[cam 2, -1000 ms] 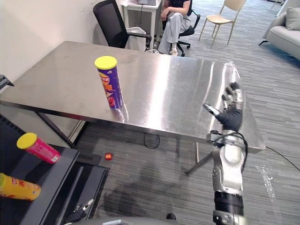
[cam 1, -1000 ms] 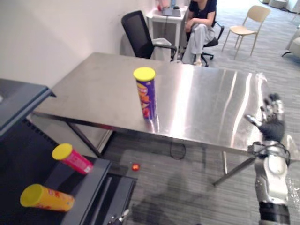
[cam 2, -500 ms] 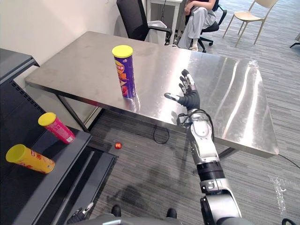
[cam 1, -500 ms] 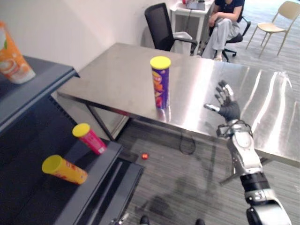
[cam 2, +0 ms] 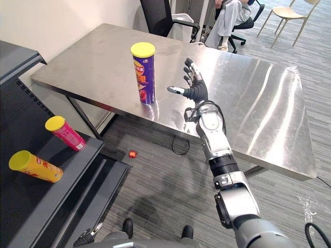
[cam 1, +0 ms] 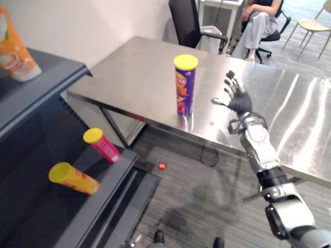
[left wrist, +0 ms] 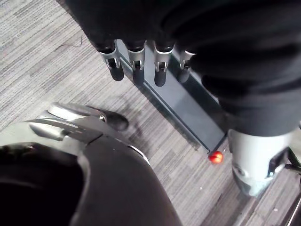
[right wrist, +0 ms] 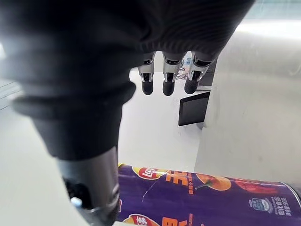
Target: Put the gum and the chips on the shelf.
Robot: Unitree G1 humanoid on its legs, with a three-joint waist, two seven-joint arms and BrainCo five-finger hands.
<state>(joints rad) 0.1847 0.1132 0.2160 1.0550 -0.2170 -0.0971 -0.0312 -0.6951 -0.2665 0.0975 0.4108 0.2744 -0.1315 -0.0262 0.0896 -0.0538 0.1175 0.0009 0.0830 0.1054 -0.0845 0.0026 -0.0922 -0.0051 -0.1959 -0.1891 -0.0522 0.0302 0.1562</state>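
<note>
**Chips can on the tabletop, both hands released**

Left eye view: the purple chips can (cam 1: pixel 185 85), capped with a yellow lid, stands upright on the steel tabletop (cam 1: pixel 139 72) near its front edge, toward the left corner. The right hand (cam 1: pixel 239 103) hangs over the front edge just to the right of the can. Its fingers are spread and straight, it grasps nothing, and it is apart from the can. To the left is the dark shelf (cam 1: pixel 51 217). A pink can (cam 1: pixel 102 146) and a yellow can (cam 1: pixel 72 178) stand upright on its lower board, and an orange pouch (cam 1: pixel 13 49) stands on the upper board. A small red ball (cam 1: pixel 162 166) lies on the floor under the tabletop's front edge.

Right eye view: the same layout, with a gap between the can and the thumb.

Left wrist view: the left hand (left wrist: pixel 136 70) hangs over the grey floor, fingers relaxed and holding nothing.

Right wrist view: straight fingers (right wrist: pixel 167 77), with the purple can's side close by the thumb.
</note>
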